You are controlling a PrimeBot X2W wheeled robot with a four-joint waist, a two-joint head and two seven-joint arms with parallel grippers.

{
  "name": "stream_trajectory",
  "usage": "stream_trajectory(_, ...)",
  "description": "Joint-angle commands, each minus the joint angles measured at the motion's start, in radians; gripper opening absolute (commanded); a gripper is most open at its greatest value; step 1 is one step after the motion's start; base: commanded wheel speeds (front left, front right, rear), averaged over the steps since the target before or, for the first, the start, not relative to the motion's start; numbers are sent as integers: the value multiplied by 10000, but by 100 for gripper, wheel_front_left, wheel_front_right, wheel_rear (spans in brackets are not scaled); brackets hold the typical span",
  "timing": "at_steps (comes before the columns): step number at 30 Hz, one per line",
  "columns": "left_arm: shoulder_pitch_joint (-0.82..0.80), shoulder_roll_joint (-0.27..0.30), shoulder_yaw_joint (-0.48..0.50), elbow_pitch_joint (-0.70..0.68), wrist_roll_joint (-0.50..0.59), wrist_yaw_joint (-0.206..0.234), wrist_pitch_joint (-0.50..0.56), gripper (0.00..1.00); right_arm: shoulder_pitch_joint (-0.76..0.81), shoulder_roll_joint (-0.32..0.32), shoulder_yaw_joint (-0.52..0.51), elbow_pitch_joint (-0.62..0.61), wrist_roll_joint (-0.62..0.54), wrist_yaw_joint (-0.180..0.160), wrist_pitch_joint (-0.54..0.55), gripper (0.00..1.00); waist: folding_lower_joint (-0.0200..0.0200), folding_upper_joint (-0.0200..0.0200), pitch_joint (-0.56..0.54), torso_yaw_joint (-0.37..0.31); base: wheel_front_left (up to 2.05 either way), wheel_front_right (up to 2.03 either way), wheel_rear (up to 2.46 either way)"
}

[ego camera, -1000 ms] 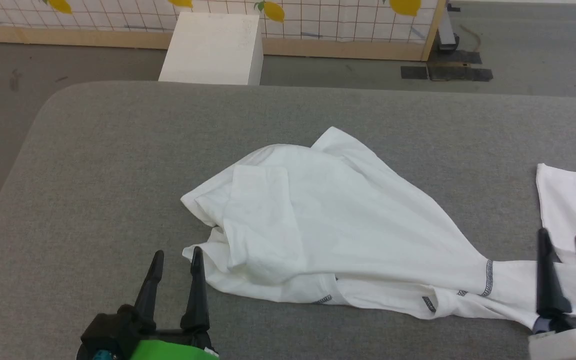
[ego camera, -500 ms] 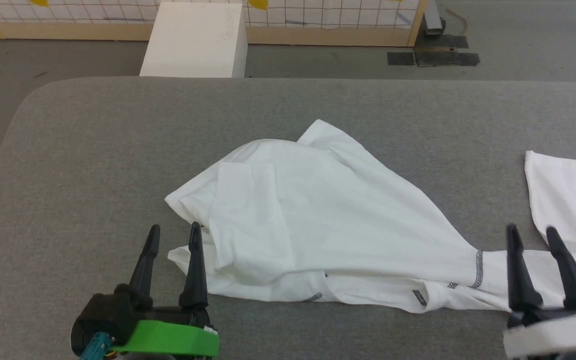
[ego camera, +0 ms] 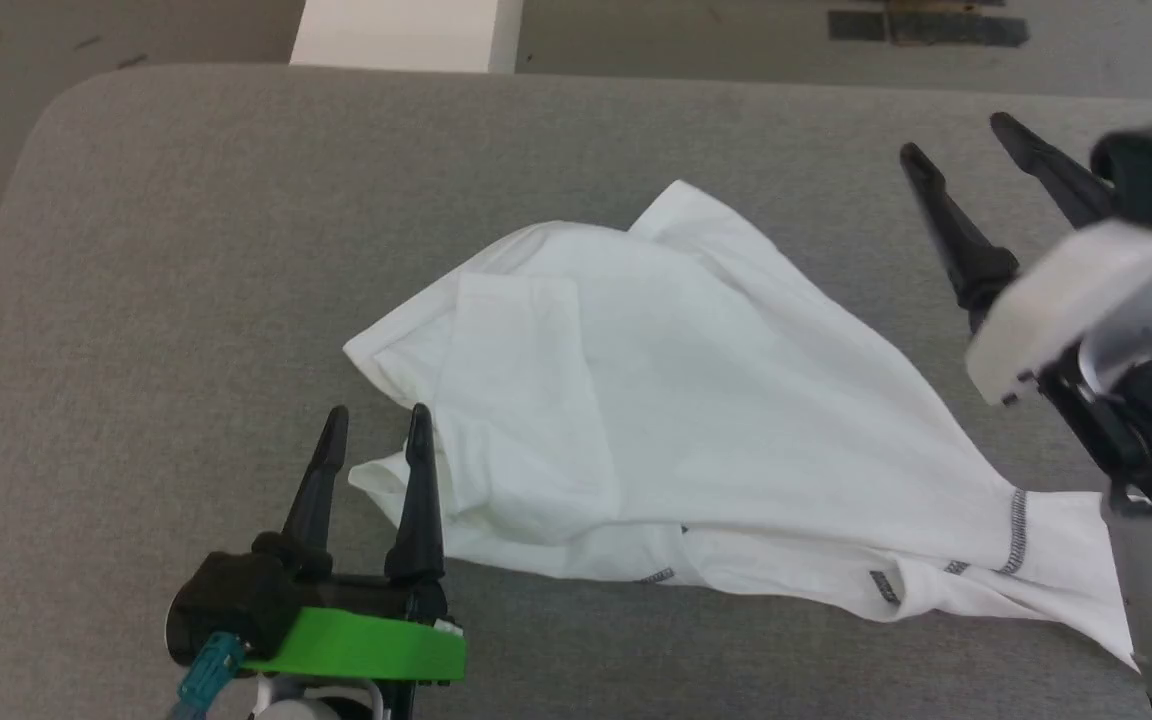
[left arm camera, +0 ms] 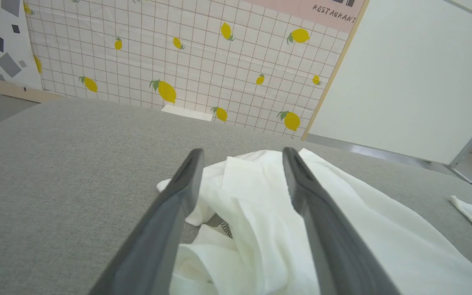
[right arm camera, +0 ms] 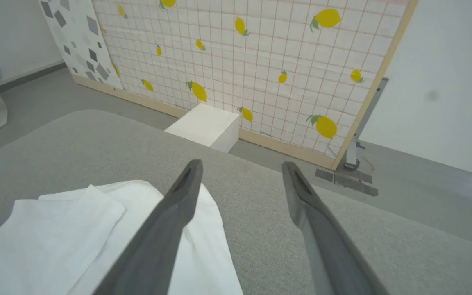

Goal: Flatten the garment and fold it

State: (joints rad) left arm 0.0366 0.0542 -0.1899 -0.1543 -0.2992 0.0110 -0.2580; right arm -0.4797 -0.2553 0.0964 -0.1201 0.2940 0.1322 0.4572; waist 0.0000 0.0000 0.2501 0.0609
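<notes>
While the left jaws stood spread at the bunched near-left edge of the garment (ego camera: 696,420), crumpled in the middle of the grey table (ego camera: 186,250), I feared they would pinch several layers together and drag the heap instead of opening it. Farther off, the right jaws hung spread and empty above the table, clear of the cloth, so any pull risked being one-sided. Beyond the white box (right arm camera: 207,129), a pink sign (left arm camera: 334,12) read "RESTAURANT".

White garment (ego camera: 696,420) with grey zigzag stitching on a grey table (ego camera: 186,250).
</notes>
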Motion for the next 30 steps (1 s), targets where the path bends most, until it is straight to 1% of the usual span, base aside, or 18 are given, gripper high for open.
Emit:
stream_trajectory(1, -205, -25, -36, -60, -81, 46, -38, 100, -343, -16, 183, 462, 141, -15, 352, 100, 0, 0, 518, 522, 0, 0, 0)
stream_trajectory(2, -261, -28, -72, -68, -81, 48, -38, 100, -608, -60, 431, 877, 251, -15, 648, 100, 0, 0, 595, 608, 0, 0, 0)
stream_trajectory(4, -348, -32, -129, -98, -82, 67, -38, 100, -1000, 27, 569, 1720, 377, -15, 1109, 100, 0, 0, 734, 751, 0, 0, 0)
stream_trajectory(8, -484, -36, -330, -111, -176, 114, -38, 100, -1416, -13, 1235, 3346, 509, -15, 2199, 100, 0, 0, 921, 1005, 0, 0, 0)
stream_trajectory(10, -546, -37, -448, -99, -215, 137, -38, 100, -1529, -61, 1553, 3940, 519, -15, 2524, 100, 0, 0, 995, 1129, 0, 0, 0)
stream_trajectory(13, -656, -37, -588, -83, -295, 163, -38, 100, -1667, -169, 1890, 4653, 296, -15, 2502, 100, 0, 0, 1117, 1310, 0, 0, 0)
stream_trajectory(18, -799, -38, -724, -42, -380, 199, -38, 100, -1825, -186, 2120, 5679, -80, -15, 1977, 100, 0, 0, 1259, 1503, 0, 0, 0)
stream_trajectory(19, -823, -38, -744, -29, -399, 208, -38, 100, -1877, -155, 2081, 5891, -143, -15, 1783, 87, 0, 0, 1280, 1525, 0, 0, 0)
stream_trajectory(20, -840, -38, -760, -20, -415, 217, -38, 100, -1925, -117, 2026, 6042, -201, -15, 1617, 44, 0, 0, 1289, 1539, 0, 0, 0)
stream_trajectory(21, -852, -38, -780, -7, -433, 229, -38, 100, -1994, -49, 1928, 6201, -248, -15, 1410, 26, 0, 0, 1283, 1553, 0, 0, 0)
stream_trajectory(22, -855, -38, -796, 7, -443, 238, -38, 100, -2070, 11, 1825, 6302, -262, -15, 1246, 0, 0, 0, 1264, 1562, 0, 0, 0)
stream_trajectory(26, -813, -38, -830, 107, -491, 258, -38, 100, -2639, 27, 1517, 6460, -265, -15, 574, 0, 0, 0, 1064, 1603, 0, 0, 0)
stream_trajectory(30, -734, -39, -860, 138, -543, 260, -38, 100, -3417, -339, 1247, 6403, -243, -15, 148, 0, 0, 0, 908, 1691, 0, 0, 0)
